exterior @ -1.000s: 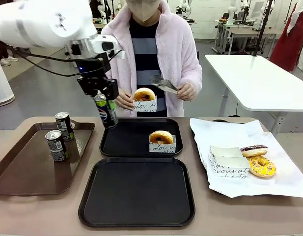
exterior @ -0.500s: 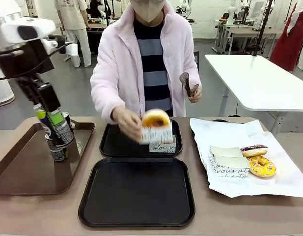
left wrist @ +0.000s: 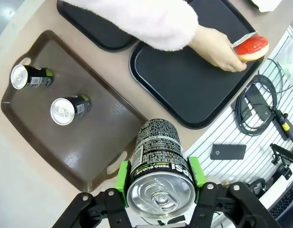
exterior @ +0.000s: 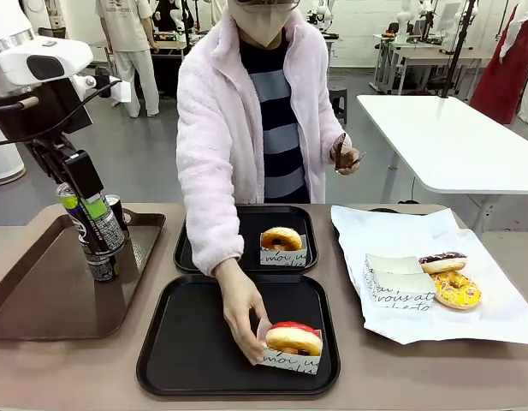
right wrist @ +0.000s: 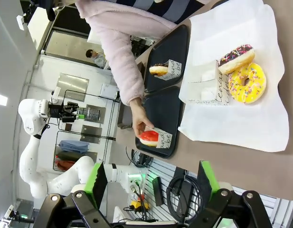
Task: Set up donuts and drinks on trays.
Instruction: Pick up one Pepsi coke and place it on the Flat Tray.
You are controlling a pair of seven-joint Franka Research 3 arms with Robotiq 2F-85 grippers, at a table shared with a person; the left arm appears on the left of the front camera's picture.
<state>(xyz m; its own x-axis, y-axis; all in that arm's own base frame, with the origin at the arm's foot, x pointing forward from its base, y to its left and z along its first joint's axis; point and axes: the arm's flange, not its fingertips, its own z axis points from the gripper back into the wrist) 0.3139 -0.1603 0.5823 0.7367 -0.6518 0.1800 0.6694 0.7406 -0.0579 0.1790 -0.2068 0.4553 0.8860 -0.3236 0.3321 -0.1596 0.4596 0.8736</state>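
My left gripper (exterior: 82, 193) is shut on a dark drink can (exterior: 94, 224) with a green label, held tilted above the brown tray (exterior: 41, 291). The left wrist view shows this can (left wrist: 158, 166) between the green pads of the left gripper (left wrist: 158, 179). The person's hand (exterior: 240, 310) rests on a red donut (exterior: 291, 339) in a white holder on the near black tray (exterior: 186, 342). A golden donut (exterior: 281, 239) in a holder sits on the far black tray (exterior: 208, 248). In the right wrist view my right gripper (right wrist: 152, 183) stands open, high above the table with nothing between its fingers.
Two more cans (left wrist: 30, 77) (left wrist: 69, 108) stand on the brown tray. On white paper (exterior: 486, 317) at the right lie a chocolate donut (exterior: 441, 262), a yellow sprinkled donut (exterior: 456, 290) and spare holders (exterior: 400, 287). The person's other hand holds tongs (exterior: 345, 154).
My left gripper carried the can leftward from over the far black tray to above the brown tray. The person lowered the red donut onto the near tray.
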